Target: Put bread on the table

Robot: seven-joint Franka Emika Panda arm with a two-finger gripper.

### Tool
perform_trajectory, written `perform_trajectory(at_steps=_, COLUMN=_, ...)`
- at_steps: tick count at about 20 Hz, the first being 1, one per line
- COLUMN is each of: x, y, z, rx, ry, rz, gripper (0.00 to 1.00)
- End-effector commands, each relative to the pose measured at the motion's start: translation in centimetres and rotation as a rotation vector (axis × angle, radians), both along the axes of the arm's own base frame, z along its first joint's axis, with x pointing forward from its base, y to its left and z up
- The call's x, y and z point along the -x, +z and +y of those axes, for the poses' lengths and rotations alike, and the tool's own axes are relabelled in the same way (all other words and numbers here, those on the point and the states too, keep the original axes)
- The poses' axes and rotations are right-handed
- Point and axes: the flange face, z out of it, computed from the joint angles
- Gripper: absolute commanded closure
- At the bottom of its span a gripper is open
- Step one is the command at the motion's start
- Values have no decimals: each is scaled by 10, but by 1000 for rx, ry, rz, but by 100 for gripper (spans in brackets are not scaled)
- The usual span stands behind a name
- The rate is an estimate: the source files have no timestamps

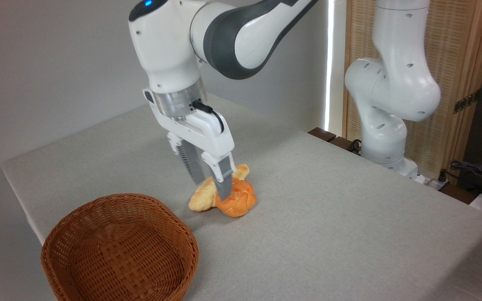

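I see the hand with fingers parted over the bread, which rests mid-table touching a paler loaf, the basket near the front edge.

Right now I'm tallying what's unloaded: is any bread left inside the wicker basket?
No, the wicker basket shows only bare weave inside, while the round knotted bun and the pale braided bread lie on the table.

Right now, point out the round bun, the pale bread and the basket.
Round bun (237,202): fixed camera, on its knotted orange top.
Pale bread (201,200): fixed camera, on its lower left end.
Basket (98,209): fixed camera, on its woven far rim.
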Motion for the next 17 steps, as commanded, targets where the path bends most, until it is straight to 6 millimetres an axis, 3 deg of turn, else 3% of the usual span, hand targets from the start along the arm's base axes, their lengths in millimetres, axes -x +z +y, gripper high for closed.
perform_trajectory(at_steps=1, x=-10, y=19, z=-1, rx=40, ry=27, rz=-111, gripper=0)
perform_trajectory(at_steps=10, x=-21, y=42, z=7, rx=39, ry=34, rz=-195, gripper=0)
perform_trajectory(at_steps=13, x=-27, y=57, z=23, rx=40, ry=66, rz=-220, gripper=0)
perform_trajectory(at_steps=17, x=-28, y=61, z=24, rx=42, ry=74, rz=-223, gripper=0)
